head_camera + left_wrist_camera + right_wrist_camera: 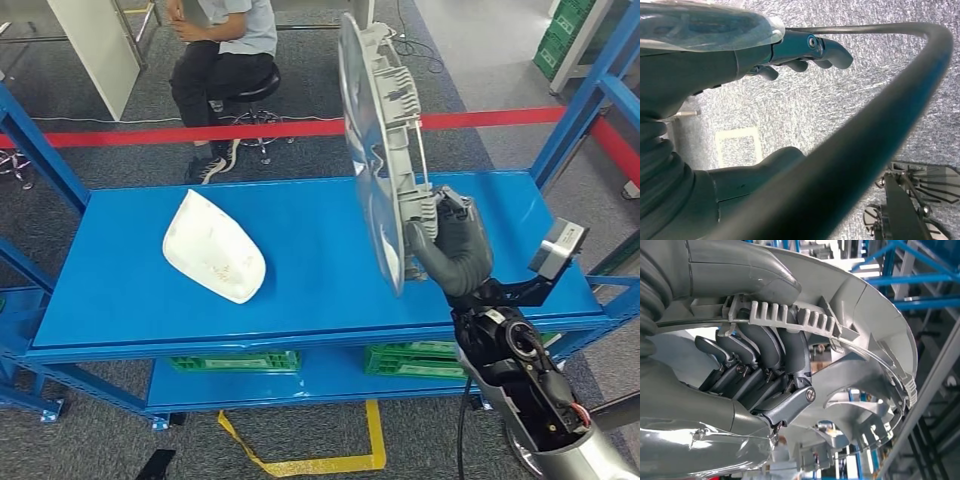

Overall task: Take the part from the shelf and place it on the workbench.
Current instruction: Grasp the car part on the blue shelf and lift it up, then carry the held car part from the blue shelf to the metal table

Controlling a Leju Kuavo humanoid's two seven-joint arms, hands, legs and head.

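Note:
My right hand (pixel 453 245) grips a large round grey part (pixel 381 150) by its ribbed back and holds it upright, edge-on, above the right half of the blue workbench (pixel 317 230). In the right wrist view the dark fingers (pixel 764 355) curl around a toothed rib of the part (pixel 874 315), and the thumb lies over its rim. My left hand (pixel 708 70) hangs over grey floor with its fingers (pixel 828 50) stretched out, apart from the thumb, and nothing in it.
A white curved shell (pixel 213 246) lies on the left half of the bench. Green crates (pixel 234 362) sit on the lower shelf. A person (pixel 226 40) sits on a stool behind the bench, beyond a red barrier tape (pixel 302 128). Blue frame posts (pixel 581 100) rise at the right.

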